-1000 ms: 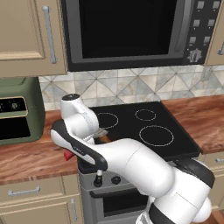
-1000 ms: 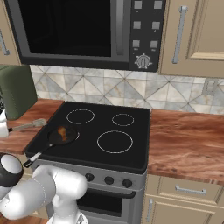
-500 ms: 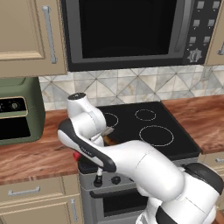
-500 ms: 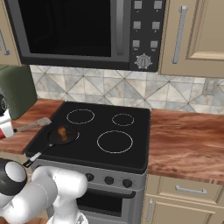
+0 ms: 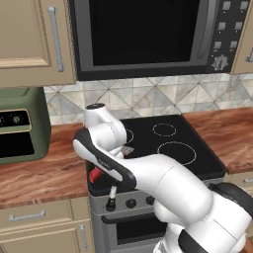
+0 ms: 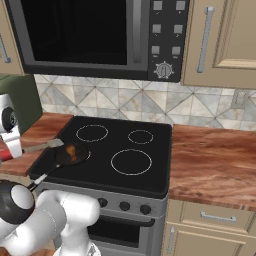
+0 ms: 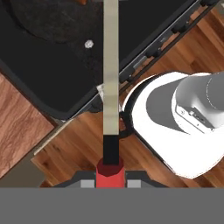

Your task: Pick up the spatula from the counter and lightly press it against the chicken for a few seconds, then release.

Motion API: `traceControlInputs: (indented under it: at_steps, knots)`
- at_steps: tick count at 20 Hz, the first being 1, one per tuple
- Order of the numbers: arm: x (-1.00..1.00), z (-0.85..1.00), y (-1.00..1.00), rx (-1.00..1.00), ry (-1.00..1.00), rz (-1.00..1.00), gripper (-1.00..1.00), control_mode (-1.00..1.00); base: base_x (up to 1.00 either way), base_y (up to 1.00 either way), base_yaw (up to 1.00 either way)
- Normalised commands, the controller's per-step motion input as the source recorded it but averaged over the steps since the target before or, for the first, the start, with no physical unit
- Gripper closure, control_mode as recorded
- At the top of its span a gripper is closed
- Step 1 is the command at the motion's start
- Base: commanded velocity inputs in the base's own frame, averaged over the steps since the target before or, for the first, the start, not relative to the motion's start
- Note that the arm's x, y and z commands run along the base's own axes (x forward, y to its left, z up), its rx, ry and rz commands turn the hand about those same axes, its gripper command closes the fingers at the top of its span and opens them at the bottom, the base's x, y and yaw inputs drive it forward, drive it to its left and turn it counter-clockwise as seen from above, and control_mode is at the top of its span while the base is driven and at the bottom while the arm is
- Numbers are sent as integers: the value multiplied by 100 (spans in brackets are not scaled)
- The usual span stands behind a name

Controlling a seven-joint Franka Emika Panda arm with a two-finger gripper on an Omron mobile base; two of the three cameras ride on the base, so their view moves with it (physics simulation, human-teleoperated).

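Black cooktop (image 6: 155, 150) fills the middle of the right base view, with wooden bench (image 6: 215, 165) on either side and a microwave (image 6: 75, 35) above. On the lower-left burner sits a small dark pan (image 6: 61, 161) with the orange-brown chicken (image 6: 73, 151) in it. The tool (image 7: 110, 180) is clamped narrow on the red handle of the spatula (image 6: 44, 147). The spatula's pale blade reaches the pan's upper-left rim, just beside the chicken and, as far as I can judge, not on it. The step in hand looks like carrying the blade over the meat. This is best done by sliding it a little further right in that frame, keeping the blade flat, then lowering slowly until it just touches. Press lightly: the pan is loose and could skid or tip if pushed off-centre.
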Motion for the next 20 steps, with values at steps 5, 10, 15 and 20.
traceControlInputs:
  at_steps: [5, 10, 15, 20]
  knots:
    - [6, 0, -2, 0, 12, 0, 100, -100, 0, 0, 0]
    - [6, 0, -2, 0, 8, 0, 100, -100, 0, 0, 0]
    - [5, 0, -2, 0, 5, 0, 100, -100, 0, 0, 0]
    - [1, 0, 0, -1, 1, 0, 100, -100, 0, 0, 0]
